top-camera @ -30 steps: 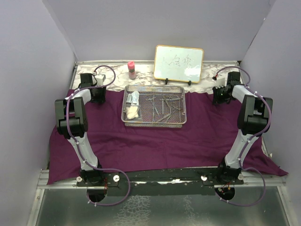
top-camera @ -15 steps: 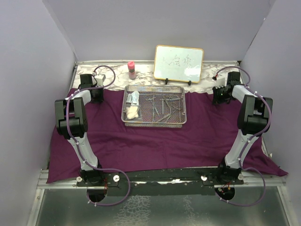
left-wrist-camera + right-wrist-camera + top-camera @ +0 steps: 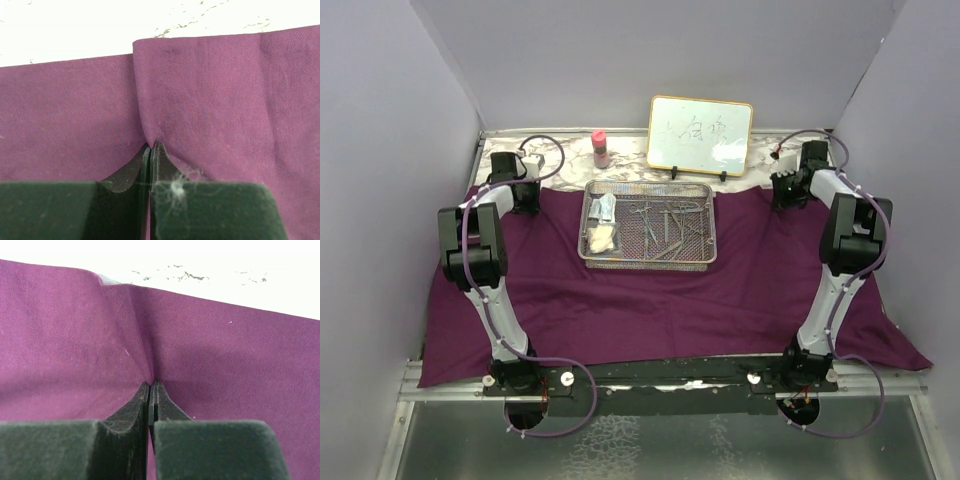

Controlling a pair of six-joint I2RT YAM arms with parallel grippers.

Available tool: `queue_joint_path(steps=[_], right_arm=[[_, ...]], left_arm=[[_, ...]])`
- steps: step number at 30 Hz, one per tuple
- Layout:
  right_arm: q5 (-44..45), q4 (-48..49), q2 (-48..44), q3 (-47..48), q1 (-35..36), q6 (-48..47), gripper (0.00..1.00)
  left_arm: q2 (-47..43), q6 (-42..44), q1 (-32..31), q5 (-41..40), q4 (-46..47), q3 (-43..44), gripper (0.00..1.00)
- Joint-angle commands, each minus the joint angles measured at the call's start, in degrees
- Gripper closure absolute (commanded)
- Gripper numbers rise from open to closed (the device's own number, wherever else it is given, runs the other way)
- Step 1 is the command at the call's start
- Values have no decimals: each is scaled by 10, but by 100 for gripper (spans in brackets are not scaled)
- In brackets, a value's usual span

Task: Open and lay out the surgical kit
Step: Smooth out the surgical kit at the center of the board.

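We see the purple cloth wrap (image 3: 650,300) spread flat over the bench (image 3: 630,165), from the near edge by the arm bases to a far strip of pale marbled surface. The wire-mesh tray (image 3: 650,265) sits on the cloth at far centre. It holds steel forceps and clamps (image 3: 665,222) in its middle and right part, gauze (image 3: 602,238) at near left and small white packets (image 3: 603,208) at far left.

Our left fingers (image 3: 127,175) are closed on a raised pleat of the cloth at its far left edge. Our right fingers (image 3: 132,410) pinch a similar pleat at the far right edge.

Beyond the tray, off the cloth, stand a framed whiteboard (image 3: 700,135) and, to its left, a pink-capped bottle (image 3: 601,149).
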Motion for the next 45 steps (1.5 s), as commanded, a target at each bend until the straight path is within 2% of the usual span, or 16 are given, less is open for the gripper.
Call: queue_joint_path(steps=[1, 24, 35, 45], right_arm=[[57, -11, 55, 26, 1, -12, 99], [107, -69, 132, 137, -13, -12, 99], [126, -84, 125, 134, -16, -10, 99], [136, -74, 103, 100, -22, -16, 99]], left_arm=[[52, -5, -1, -21, -41, 16, 100], [124, -19, 8, -47, -66, 152, 100], [153, -14, 13, -42, -95, 215, 100], [168, -11, 12, -31, -108, 233, 100]])
